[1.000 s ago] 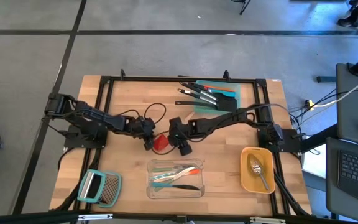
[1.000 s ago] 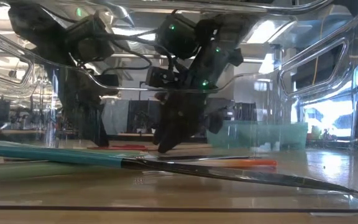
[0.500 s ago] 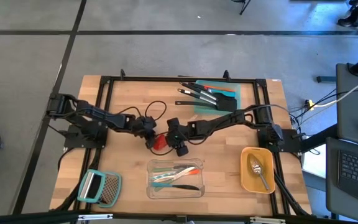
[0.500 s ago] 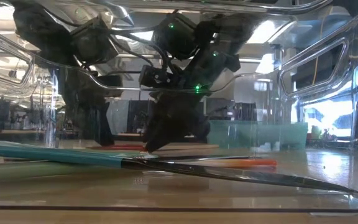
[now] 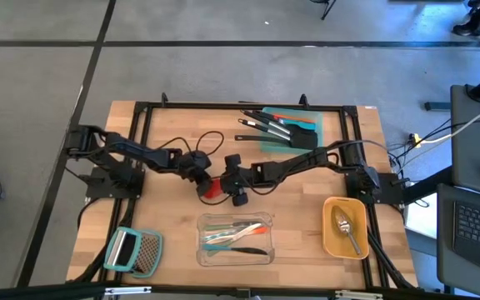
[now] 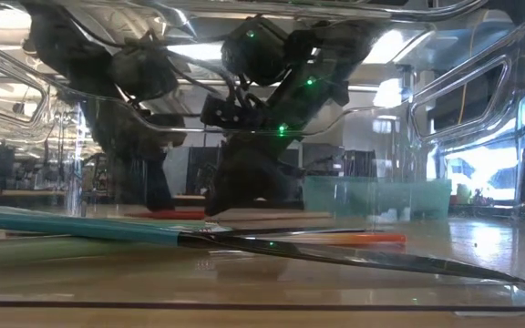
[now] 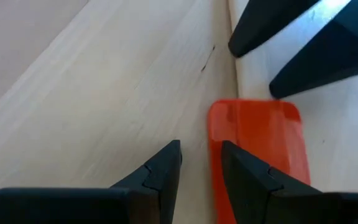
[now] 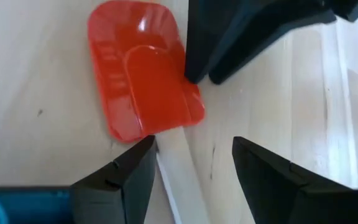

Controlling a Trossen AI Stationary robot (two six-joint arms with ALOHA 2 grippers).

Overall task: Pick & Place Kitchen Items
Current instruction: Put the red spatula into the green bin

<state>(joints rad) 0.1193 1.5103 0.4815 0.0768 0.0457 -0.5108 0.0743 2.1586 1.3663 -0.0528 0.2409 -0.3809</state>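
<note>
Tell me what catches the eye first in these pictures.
Both grippers meet at the table's middle over the red spatula, which lies flat on the wood. The right gripper stands open astride its pale wooden handle, while the left gripper hangs narrowly parted at the blade's edge. Nearer the front edge sits a clear container of slim tools.

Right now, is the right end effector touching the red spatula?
Cannot tell. In the right wrist view the right end effector straddles the handle of the red spatula, fingers open, but no view shows contact or gap plainly.
</note>
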